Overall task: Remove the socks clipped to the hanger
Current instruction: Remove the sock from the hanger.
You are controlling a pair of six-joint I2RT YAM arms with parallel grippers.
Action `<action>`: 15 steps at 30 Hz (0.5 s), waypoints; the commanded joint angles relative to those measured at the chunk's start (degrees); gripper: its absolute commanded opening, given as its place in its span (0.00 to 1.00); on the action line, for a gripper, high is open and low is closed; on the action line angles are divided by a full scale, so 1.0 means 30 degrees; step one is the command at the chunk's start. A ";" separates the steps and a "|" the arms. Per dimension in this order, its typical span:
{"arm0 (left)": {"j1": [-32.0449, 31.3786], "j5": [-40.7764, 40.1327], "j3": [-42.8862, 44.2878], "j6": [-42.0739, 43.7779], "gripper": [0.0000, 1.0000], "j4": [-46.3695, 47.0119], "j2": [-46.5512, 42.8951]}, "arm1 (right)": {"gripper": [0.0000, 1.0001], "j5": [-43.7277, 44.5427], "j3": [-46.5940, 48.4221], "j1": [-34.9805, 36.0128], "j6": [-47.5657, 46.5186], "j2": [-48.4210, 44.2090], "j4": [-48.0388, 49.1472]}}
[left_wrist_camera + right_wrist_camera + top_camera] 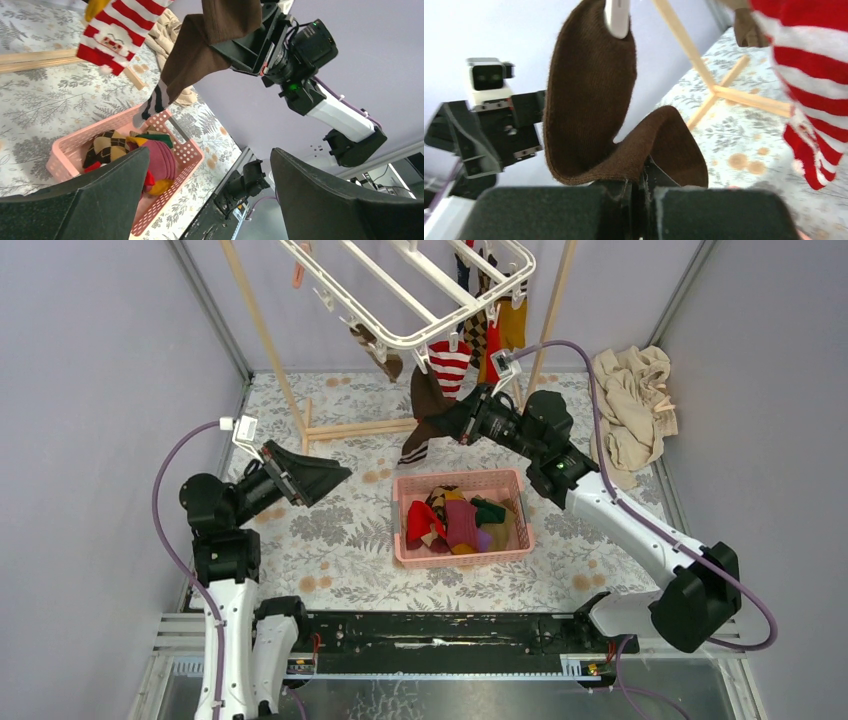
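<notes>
right claw (639, 195) tight on brown sock (589, 100), below hanger clip (616, 15)

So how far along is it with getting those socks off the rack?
Done: several socks lie in the pink basket. In hand: the right tool is shut on the brown sock, clipped to the hanger. Remaining: the red-striped sock and others hang there.

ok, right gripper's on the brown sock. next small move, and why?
Probably pull the right gripper down and away from the hanger. Its jaws are shut on the brown sock, but the white clip pinches the sock's top edge, so it isn't free yet. The pink basket sits nearby for the drop.
</notes>
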 commanded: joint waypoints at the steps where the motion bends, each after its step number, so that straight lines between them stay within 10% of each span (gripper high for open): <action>1: -0.0878 -0.0529 -0.0941 -0.0787 0.99 0.2803 -0.0646 | 0.00 -0.3514 0.0771 -0.0197 0.3400 0.0351 0.3579; 15: -0.8781 -0.7723 -0.1536 0.4712 0.99 0.1955 0.1939 | 0.00 -0.5037 0.0761 -0.0229 0.6928 0.1513 0.6563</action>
